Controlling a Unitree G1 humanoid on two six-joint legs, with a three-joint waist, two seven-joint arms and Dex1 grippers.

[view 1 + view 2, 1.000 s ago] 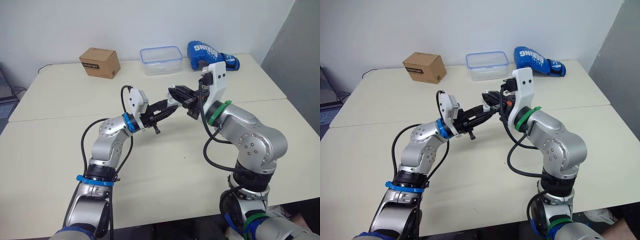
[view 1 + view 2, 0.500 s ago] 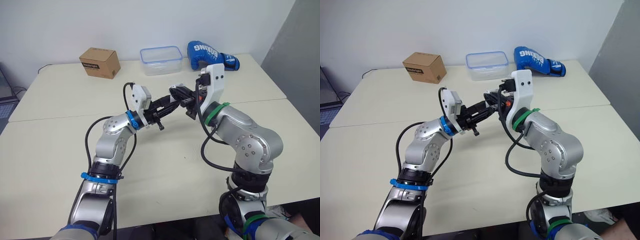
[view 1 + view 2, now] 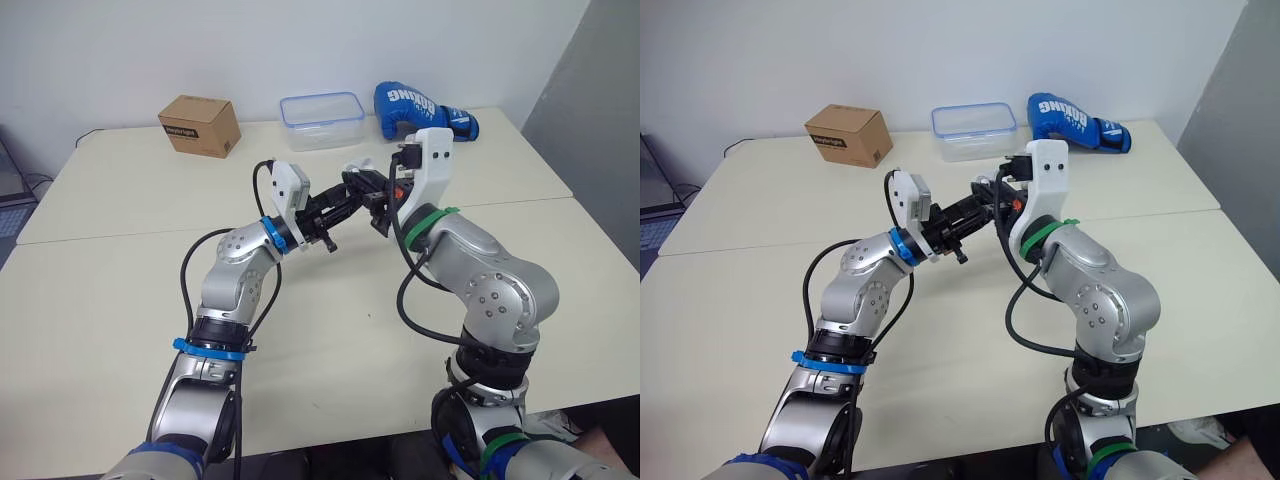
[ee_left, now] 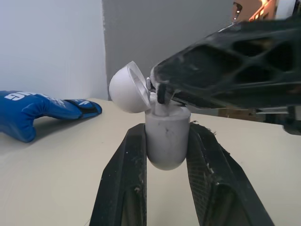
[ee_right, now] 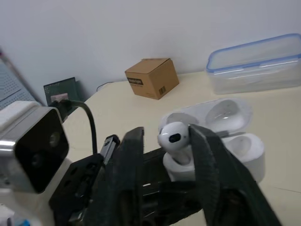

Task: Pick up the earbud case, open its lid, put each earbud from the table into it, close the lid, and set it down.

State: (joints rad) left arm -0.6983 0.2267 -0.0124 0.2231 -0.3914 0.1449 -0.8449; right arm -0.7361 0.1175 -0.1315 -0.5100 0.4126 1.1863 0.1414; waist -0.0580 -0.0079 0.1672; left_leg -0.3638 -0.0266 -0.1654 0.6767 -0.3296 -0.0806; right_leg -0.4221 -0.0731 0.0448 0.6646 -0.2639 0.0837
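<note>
Surface: cream table (image 3: 100,290) by a white wall; cardboard box (image 3: 200,124) at 11 o'clock, clear container (image 3: 322,120) at 12, blue boxing glove (image 3: 420,108) at 1.
Case: earbud case (image 4: 167,141) pinched upright in my left gripper (image 4: 167,134), off the table, lid (image 4: 127,89) hinged back.
Earbud: earbud (image 5: 173,138) loose between my right gripper's opening fingers, stem entering a socket.
Risk: I judge a skewed stem could jam on the rim, or my push could twist the case loose.
Pose: forearms angled inward, fingertips meeting above mid-table.

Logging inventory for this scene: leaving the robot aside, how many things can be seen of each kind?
Earbud case: 1
Earbud: 1
Cardboard box: 1
Plastic container: 1
Boxing glove: 1
Total: 5
</note>
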